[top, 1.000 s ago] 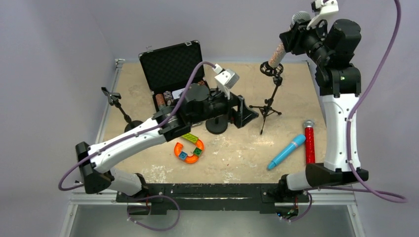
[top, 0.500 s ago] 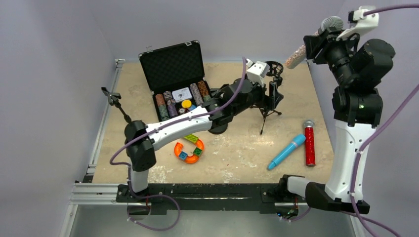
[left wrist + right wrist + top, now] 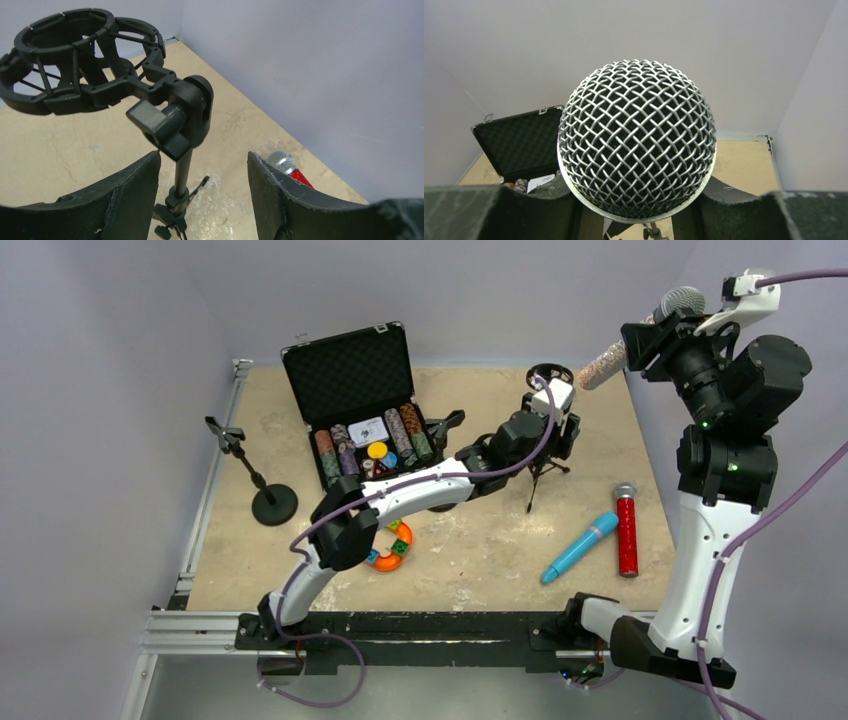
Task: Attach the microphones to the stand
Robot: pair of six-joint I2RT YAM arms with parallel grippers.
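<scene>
EDITOR: The microphones: where does each one sit in this shot?

STRINGER: Two lie on the table at near right, ahead of the right arm's base. The light-blue microphone lies at a slant, and the red glitter microphone is just beside it, head toward the far edge. Neither is touched; they look to be waiting their turn.

EDITOR: And the left arm, mid-table?

STRINGER: It reaches across to the tripod stand. The left gripper has its jaws apart, one on each side of the pole below the tilt knob. There is a gap on either side, so nothing is gripped. The likely reason is to brace the stand so it does not tip when a load goes in.

EDITOR: The third one?

STRINGER: High over the far right corner. The right gripper is clamped on the silver-pink glitter microphone, held at a slant. Its mesh head points up toward the wrist and its tail points down-left at the empty shock mount. Tail and ring are near but apart. The angle appears chosen to slide the tail first through the ring; alignment is the risk.
</scene>
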